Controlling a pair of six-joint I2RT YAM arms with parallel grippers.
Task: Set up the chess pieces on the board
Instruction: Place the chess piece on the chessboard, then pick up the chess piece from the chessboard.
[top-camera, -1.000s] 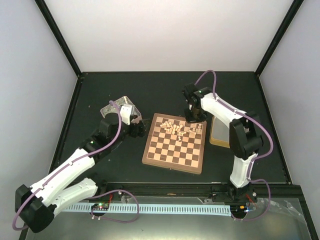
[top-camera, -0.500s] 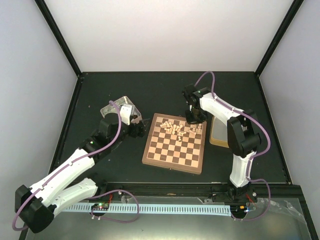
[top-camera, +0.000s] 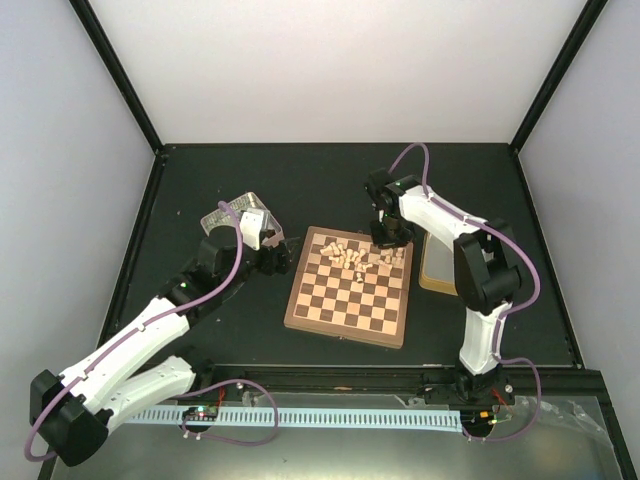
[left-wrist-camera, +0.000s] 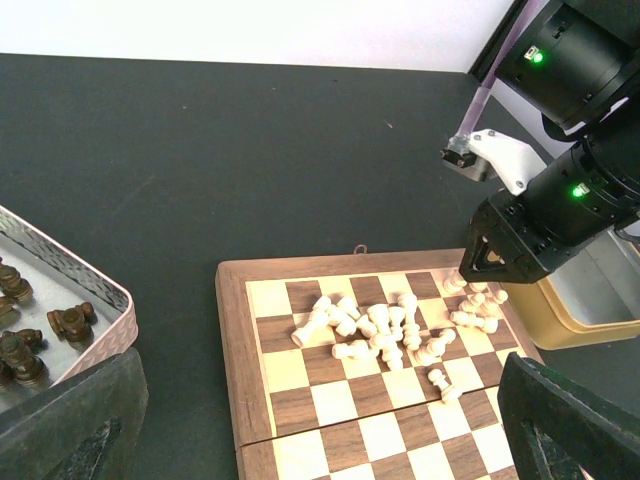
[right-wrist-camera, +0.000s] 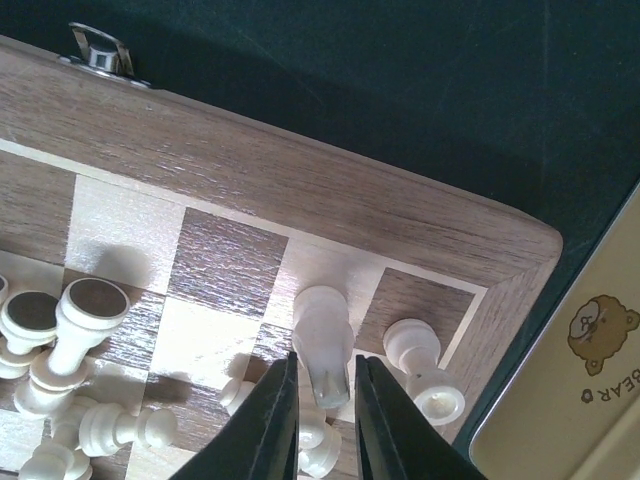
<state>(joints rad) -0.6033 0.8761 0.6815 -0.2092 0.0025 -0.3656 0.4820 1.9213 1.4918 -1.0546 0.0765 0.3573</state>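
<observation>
The board (top-camera: 348, 300) lies mid-table. The cream chess pieces (top-camera: 360, 258) lie in a heap along its far rows, most tipped over; they also show in the left wrist view (left-wrist-camera: 380, 330). My right gripper (top-camera: 390, 238) is low over the board's far right corner. In the right wrist view its jaws (right-wrist-camera: 325, 400) are parting around one cream piece (right-wrist-camera: 322, 335), next to a toppled piece (right-wrist-camera: 425, 365) in the corner square. My left gripper (top-camera: 275, 255) hovers just left of the board, open and empty, its fingers (left-wrist-camera: 70, 420) wide apart.
A metal tin (left-wrist-camera: 90, 290) holding dark brown chessmen stands left of the board, behind my left gripper (top-camera: 232, 212). A cream rectangular tin (top-camera: 440, 262) lies against the board's right edge (right-wrist-camera: 590, 350). A metal latch (right-wrist-camera: 98, 50) sticks out of the board's far rim.
My right gripper has shifted slightly at the board's far right corner. The left arm and the heap of pieces have not visibly moved.
</observation>
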